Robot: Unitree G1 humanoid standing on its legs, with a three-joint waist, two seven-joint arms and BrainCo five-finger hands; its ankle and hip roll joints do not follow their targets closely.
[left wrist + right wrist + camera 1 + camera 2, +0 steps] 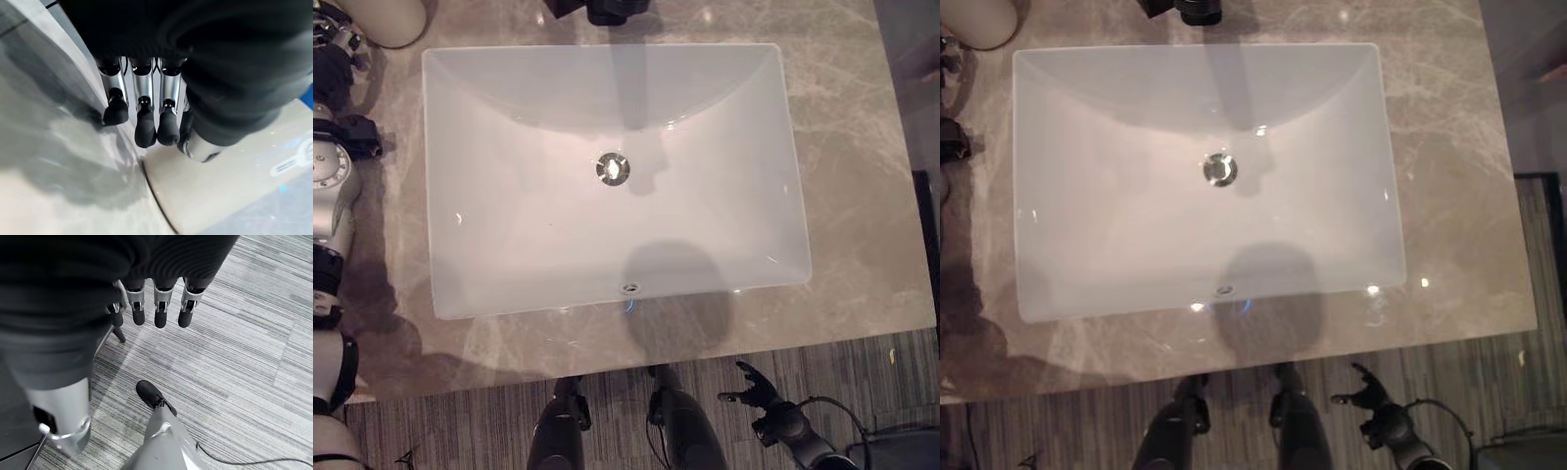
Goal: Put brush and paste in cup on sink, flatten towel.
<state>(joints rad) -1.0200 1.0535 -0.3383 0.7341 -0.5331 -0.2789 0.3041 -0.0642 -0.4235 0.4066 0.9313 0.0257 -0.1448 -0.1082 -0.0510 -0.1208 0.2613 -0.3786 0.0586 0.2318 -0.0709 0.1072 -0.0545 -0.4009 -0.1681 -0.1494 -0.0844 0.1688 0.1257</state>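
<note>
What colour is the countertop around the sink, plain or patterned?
The countertop is grey-beige with pale marble-like veins, around a plain white sink. The left eye view shows it best.

A black faucet base (607,10) stands on the grey marble counter (862,196) behind the basin. Striped grey carpet (234,347) covers the floor in front.

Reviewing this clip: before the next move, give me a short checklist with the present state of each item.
1. Sink basin free of objects: ok.
2. Right hand open, holding nothing, hanging over the floor below the counter edge: ok.
3. Left hand fingers curled closed, holding nothing: ok.
4. Brush, paste and cup located: cannot tell.
5. Towel located: cannot tell; a pale rounded object lies at the counter's far left corner.
</note>
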